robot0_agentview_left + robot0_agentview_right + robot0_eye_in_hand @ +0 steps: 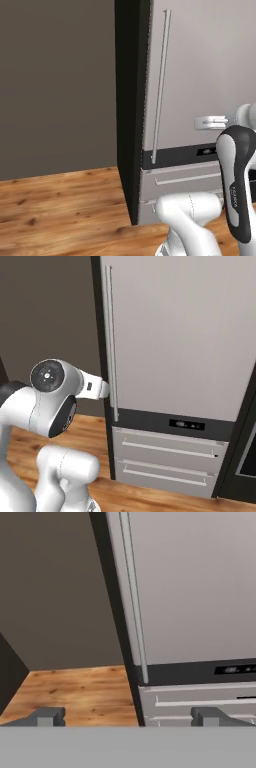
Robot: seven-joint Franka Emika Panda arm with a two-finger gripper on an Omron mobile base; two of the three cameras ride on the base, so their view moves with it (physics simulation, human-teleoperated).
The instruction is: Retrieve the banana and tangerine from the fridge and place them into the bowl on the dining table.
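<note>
Across the right half of each frame we see the fridge (175,341), door closed, its long bar handle (111,341) running vertically beside the black left edge, two drawers (167,456) below. Our gripper (127,716) stands fully open, empty, facing that handle.

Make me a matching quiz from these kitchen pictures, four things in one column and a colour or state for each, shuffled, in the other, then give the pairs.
Things:
1. fridge door
2. gripper
3. floor
4. fridge handle

Colour or state:
A. open, holding nothing
B. brown wood planks
C. shut, grey steel
D. long upright bar near the door's left edge

Pairs: 1-C, 2-A, 3-B, 4-D
</note>
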